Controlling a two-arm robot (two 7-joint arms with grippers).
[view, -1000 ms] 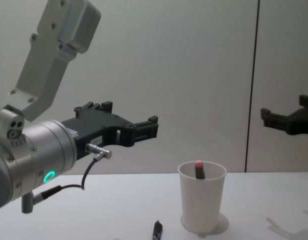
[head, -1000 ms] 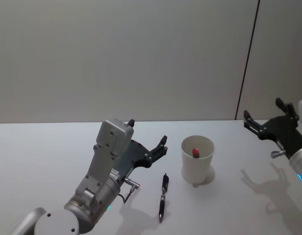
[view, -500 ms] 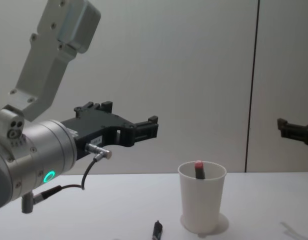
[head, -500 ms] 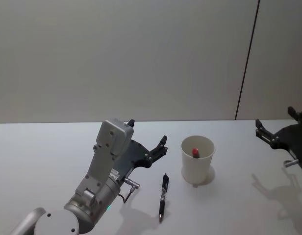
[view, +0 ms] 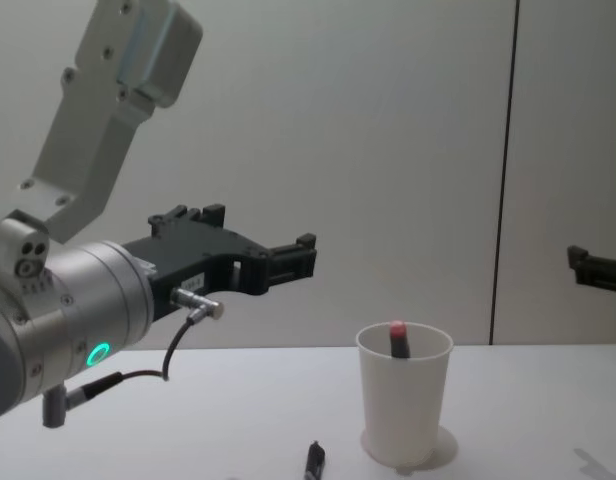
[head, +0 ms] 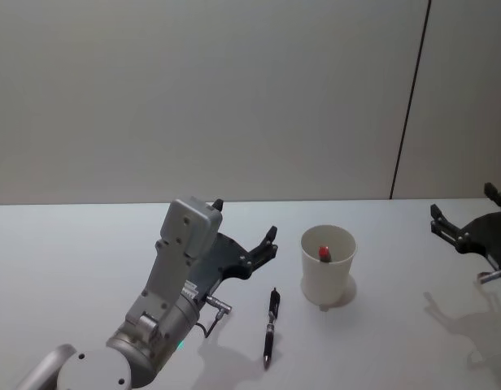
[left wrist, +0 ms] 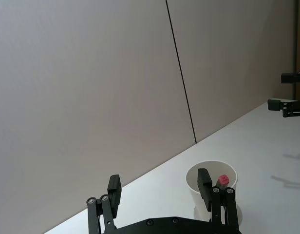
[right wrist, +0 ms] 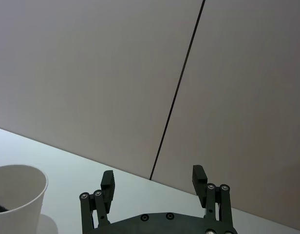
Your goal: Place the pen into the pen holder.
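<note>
A black pen lies on the white table in front of my left gripper, and its end also shows in the chest view. To its right stands the pen holder, a white paper cup, with a red-tipped dark pen upright inside. My left gripper hovers open and empty above the table, left of the cup. Far to the right my right gripper is raised, open and empty. The right wrist view has its fingers spread, with the cup off to one side.
The table is bare white around the pen and the cup. A plain wall with a dark vertical seam stands behind. My left arm's silver housing sits low at the front left.
My right gripper has drawn back to the right, away from the cup, and is now near the views' right edge. The left gripper, the pen and the cup have not moved.
</note>
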